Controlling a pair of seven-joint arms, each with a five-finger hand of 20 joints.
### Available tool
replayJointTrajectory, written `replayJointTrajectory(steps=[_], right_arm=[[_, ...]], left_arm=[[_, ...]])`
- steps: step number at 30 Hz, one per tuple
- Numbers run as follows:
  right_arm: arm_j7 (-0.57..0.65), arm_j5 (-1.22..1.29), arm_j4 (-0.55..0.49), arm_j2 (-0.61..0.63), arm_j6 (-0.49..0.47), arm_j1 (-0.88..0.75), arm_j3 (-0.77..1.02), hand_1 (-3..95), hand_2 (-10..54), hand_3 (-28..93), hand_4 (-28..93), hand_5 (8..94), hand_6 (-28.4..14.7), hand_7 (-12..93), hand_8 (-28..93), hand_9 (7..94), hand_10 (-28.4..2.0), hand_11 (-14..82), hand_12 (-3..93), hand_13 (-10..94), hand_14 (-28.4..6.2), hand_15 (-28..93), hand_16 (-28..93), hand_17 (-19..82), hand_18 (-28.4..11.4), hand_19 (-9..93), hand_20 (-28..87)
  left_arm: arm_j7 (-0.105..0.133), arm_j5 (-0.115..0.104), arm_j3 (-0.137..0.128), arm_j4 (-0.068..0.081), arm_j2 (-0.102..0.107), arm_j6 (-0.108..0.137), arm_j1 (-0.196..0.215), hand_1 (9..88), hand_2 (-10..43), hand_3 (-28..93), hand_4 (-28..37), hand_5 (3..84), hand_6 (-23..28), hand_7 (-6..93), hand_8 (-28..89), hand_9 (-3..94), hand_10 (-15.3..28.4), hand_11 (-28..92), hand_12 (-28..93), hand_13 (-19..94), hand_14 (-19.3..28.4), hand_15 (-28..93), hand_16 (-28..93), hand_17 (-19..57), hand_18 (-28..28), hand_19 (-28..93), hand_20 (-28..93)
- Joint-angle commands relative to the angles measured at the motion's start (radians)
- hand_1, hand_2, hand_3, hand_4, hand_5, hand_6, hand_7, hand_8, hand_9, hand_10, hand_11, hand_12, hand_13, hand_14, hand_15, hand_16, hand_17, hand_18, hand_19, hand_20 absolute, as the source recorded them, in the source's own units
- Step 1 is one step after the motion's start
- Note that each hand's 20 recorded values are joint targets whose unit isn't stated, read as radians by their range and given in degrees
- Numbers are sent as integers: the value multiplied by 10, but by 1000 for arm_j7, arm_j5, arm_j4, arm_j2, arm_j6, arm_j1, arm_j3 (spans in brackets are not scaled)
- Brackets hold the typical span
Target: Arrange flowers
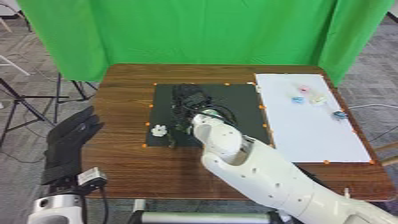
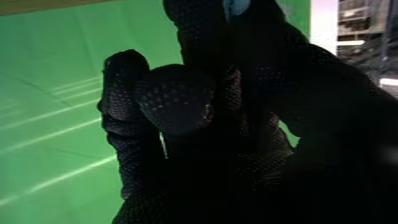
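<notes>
Black-gloved right hand [image 1: 189, 102] over dark mat [image 1: 244, 100], can't tell its grip. Black-gloved left hand [image 1: 67, 142] off left, fingers straight. Small white flower [image 1: 159, 130] near left on mat, pink flower [image 1: 305, 89] far right. Imo place gently, lift straight up, don't drag blooms.

The right hand [image 1: 194, 102] is over the mat [image 1: 240, 100]. Left of this hand and nearer the robot, a flower [image 1: 159, 130] lies on the mat. Well apart, right of the hand, several flowers [image 1: 298, 100] lie on a sheet [image 1: 315, 140]. Beyond the hand, behind the table [image 1: 129, 115], hangs a curtain [image 1: 204, 30].
</notes>
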Motion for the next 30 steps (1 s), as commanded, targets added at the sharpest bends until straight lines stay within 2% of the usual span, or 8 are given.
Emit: replayJointTrajectory(steps=[1, 8, 11, 13, 17, 20, 27, 30], right_arm=[[16, 3, 29, -41, 33, 16, -53, 552, -93, 783, -283, 757, -14, 337, 30, 871, -85, 232, 360, 799, -42, 718, 209, 450, -197, 932, 131], [38, 20, 47, -65, 47, 26, -68, 545, -91, 773, -283, 751, -13, 336, 22, 863, -86, 229, 358, 789, -45, 716, 209, 444, -196, 932, 124], [38, 24, 51, -74, 44, 26, -66, 539, -89, 767, -283, 748, -14, 334, 18, 860, -87, 227, 353, 785, -45, 716, 209, 443, -195, 932, 121], [48, 34, 51, -72, 50, 38, -79, 536, -88, 764, -283, 745, -14, 330, 15, 856, -87, 225, 350, 783, -46, 717, 208, 441, -194, 932, 118], [31, 12, 56, -95, 6, 11, -40, 526, -88, 752, -283, 731, -21, 314, 6, 841, -87, 215, 339, 774, -48, 718, 209, 435, -193, 932, 111], [39, 1, 59, -95, -4, 11, -41, 519, -91, 750, -283, 721, -27, 303, 2, 831, -92, 208, 333, 764, -52, 719, 208, 429, -193, 932, 103], [78, 9, 78, -91, -25, 27, -53, 509, -94, 749, -283, 700, -35, 291, 3, 805, -98, 208, 322, 748, -54, 723, 201, 416, -191, 932, 86], [68, -13, 81, -104, -59, 6, -22, 504, -95, 751, -283, 689, -42, 285, 2, 792, -101, 208, 320, 740, -56, 726, 201, 410, -192, 932, 80]], left_arm=[[13, -19, 21, 12, 19, -3, -23, 269, 32, 820, -190, 418, 115, 155, -109, 339, 200, 386, 70, 235, 269, 659, -174, -94, 213, 597, 29], [12, -22, 38, 23, 33, -6, -54, 271, 32, 819, -190, 418, 115, 155, -109, 339, 200, 387, 71, 236, 269, 659, -174, -94, 213, 596, 29], [3, -14, 34, 22, 26, -14, -54, 270, 32, 819, -190, 418, 115, 155, -109, 339, 200, 387, 71, 236, 269, 659, -174, -94, 213, 596, 29], [5, -18, 38, 25, 30, -13, -60, 270, 32, 819, -190, 418, 115, 154, -109, 339, 199, 386, 71, 236, 269, 659, -174, -95, 213, 597, 30], [5, -18, 37, 26, 29, -14, -58, 270, 32, 820, -190, 418, 115, 155, -108, 339, 200, 386, 71, 236, 269, 659, -174, -94, 213, 597, 30], [10, -23, 40, 25, 36, -11, -59, 270, 32, 820, -190, 418, 115, 155, -108, 339, 200, 385, 71, 236, 269, 659, -174, -94, 213, 597, 30], [0, -15, 44, 29, 33, -21, -74, 272, 32, 819, -190, 418, 115, 155, -109, 339, 200, 386, 71, 236, 269, 660, -174, -94, 213, 597, 30], [0, -15, 48, 30, 38, -17, -79, 271, 31, 821, -189, 418, 115, 155, -108, 339, 200, 387, 71, 236, 269, 660, -174, -94, 213, 597, 30]])
